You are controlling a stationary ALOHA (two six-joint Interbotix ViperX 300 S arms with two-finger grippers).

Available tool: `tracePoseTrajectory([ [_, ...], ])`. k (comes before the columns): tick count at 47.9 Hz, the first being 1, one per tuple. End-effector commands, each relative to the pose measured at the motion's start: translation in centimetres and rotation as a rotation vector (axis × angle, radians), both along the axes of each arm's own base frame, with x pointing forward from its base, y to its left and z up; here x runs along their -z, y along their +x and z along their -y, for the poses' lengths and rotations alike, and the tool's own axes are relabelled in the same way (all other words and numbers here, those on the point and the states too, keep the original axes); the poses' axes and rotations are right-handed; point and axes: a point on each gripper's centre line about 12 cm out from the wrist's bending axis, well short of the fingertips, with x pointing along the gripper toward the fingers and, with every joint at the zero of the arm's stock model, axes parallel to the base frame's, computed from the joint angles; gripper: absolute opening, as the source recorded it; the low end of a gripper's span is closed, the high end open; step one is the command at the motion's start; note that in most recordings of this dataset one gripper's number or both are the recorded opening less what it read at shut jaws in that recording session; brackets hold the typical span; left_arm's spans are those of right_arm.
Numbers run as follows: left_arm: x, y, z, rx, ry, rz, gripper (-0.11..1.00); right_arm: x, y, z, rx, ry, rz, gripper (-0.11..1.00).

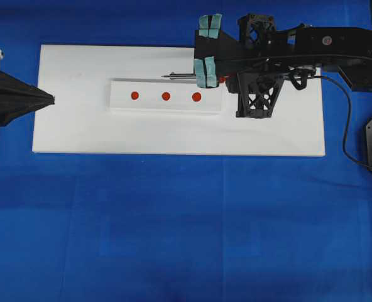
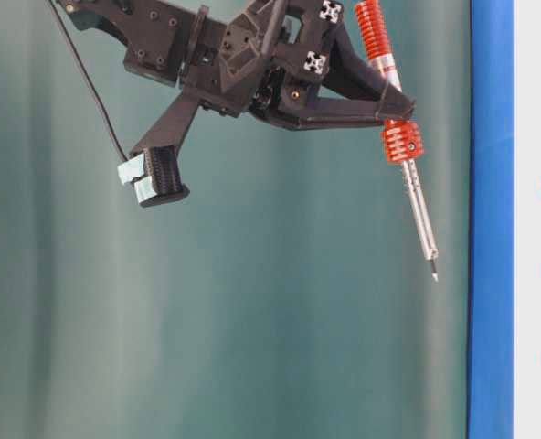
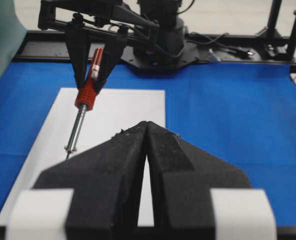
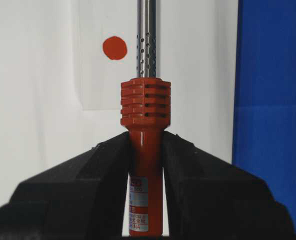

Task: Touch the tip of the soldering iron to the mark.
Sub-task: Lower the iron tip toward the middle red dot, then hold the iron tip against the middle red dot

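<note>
Clearly the right end effector [image 4: 145, 165] is clamped on the red-orange handle of the soldering iron [image 4: 145, 115], its black pads pressed against both sides just behind the ribbed collar. The iron's long axis runs straight out from the jaws, silver shaft leading, so the tip [image 2: 434, 273] lies ahead of the grip and slants down toward the white board [image 1: 79, 126] on the blue desk [image 1: 173, 239]; in the table-level view it hangs above the board, not touching it. On the board lies a paler white strip [image 1: 120, 104] carrying three red marks [image 1: 166, 96] in a row along the board's long edge. From overhead the shaft sits just beyond the strip's far edge, its tip roughly level with the middle mark; my judgement is that the move ahead is a short shift toward the strip and then a descent. The left end effector [image 3: 145, 150] rests with its fingers together at the board's left short edge, well apart from the iron, so the right arm is the nearer. A small label on the handle shows print, too small to read.
</note>
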Motion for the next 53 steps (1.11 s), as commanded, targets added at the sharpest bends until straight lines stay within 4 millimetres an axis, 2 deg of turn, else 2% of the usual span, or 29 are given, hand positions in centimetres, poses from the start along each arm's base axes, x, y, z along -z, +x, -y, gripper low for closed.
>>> tracePoseTrajectory([
  [1, -0.6, 0.1, -0.1, -0.003, 0.002, 0.018, 0.00, -2.0, 0.2, 0.0, -0.004, -0.009, 0.062, 0.07],
  [16, -0.6, 0.1, -0.1, -0.003, 0.002, 0.018, 0.00, -1.4, 0.9, 0.0, -0.005, -0.007, 0.056, 0.06],
  [39, -0.5, 0.1, -0.1, -0.003, 0.002, 0.018, 0.00, 2.3, 5.3, 0.0, -0.026, 0.004, -0.006, 0.07],
  [53, -0.6, 0.1, -0.1, -0.003, -0.001, 0.020, 0.00, 3.8, 7.0, -0.5, -0.050, 0.005, 0.007, 0.06],
])
